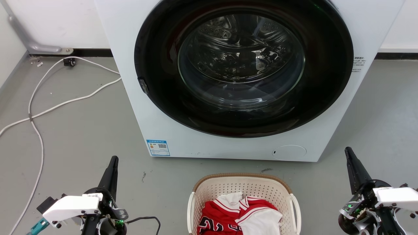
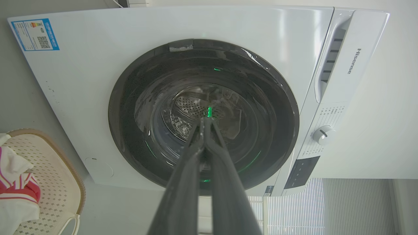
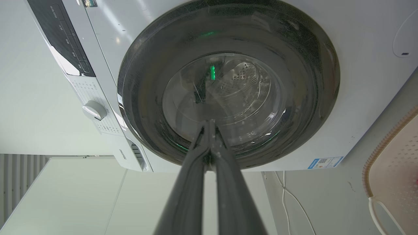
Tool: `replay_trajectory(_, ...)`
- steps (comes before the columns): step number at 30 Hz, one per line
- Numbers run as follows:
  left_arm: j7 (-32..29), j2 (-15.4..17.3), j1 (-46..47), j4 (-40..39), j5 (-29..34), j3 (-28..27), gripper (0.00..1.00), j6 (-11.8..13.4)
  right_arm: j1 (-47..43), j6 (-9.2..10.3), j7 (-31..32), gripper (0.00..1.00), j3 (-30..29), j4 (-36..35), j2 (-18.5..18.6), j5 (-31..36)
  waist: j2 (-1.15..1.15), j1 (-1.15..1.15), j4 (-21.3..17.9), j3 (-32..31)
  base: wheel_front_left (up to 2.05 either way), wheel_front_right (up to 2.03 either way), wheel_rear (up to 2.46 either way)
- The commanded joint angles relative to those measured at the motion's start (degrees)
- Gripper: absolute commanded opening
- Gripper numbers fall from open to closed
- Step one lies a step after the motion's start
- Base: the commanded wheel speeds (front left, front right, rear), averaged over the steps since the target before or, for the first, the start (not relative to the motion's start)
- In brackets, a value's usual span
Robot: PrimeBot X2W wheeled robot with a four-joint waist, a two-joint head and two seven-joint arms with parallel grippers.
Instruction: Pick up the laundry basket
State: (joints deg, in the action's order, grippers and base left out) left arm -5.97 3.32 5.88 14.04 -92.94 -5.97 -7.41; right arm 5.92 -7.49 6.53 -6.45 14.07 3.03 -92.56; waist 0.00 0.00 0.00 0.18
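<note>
Your left gripper [image 1: 114,160] and right gripper [image 1: 348,150] sit closest, at the lower corners of the head view. Each has two long, dark, matte fingers pressed together to the tip, holding nothing, on a white hard-shelled wrist.

Between them, on the grey, lightly scuffed floor [image 1: 81,137], stands the cream perforated plastic laundry basket [image 1: 248,188]. It is rounded-rectangular, with a brown woven-look rim and a white loop handle on each side. Its near part is cut off by the view's bottom edge. Both grippers stand apart from it, with bare floor between each handle and the gripper on that side.

Crumpled red-and-white fabric [image 1: 225,217] lies inside the basket, below the rim.

The basket's far rim is near the foot of the smooth white washing machine [image 1: 130,81], with a strip of open floor between them. The machine's round, glossy black door [image 1: 326,81] has a clear glass bowl, and a perforated steel drum shows through it.

A thin white cable [image 1: 36,114] trails loose across the floor left of the machine, well apart from the basket.
</note>
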Motion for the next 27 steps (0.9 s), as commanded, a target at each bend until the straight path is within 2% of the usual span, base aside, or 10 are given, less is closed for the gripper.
replay_trajectory(1,-0.3,0.0,0.6,0.1,0.1,-0.2,0.0,-0.2,0.6,0.0,0.2,0.0,-0.1,0.0,-0.1,0.2,0.0,0.0,0.0,0.0,0.0,0.0,0.0)
replay_trajectory(27,-0.3,-0.2,0.6,0.1,0.3,-0.4,0.0,-0.3,0.6,0.0,0.2,0.0,-0.1,0.0,-0.2,0.3,0.0,0.0,0.0,0.0,0.0,0.0,0.0)
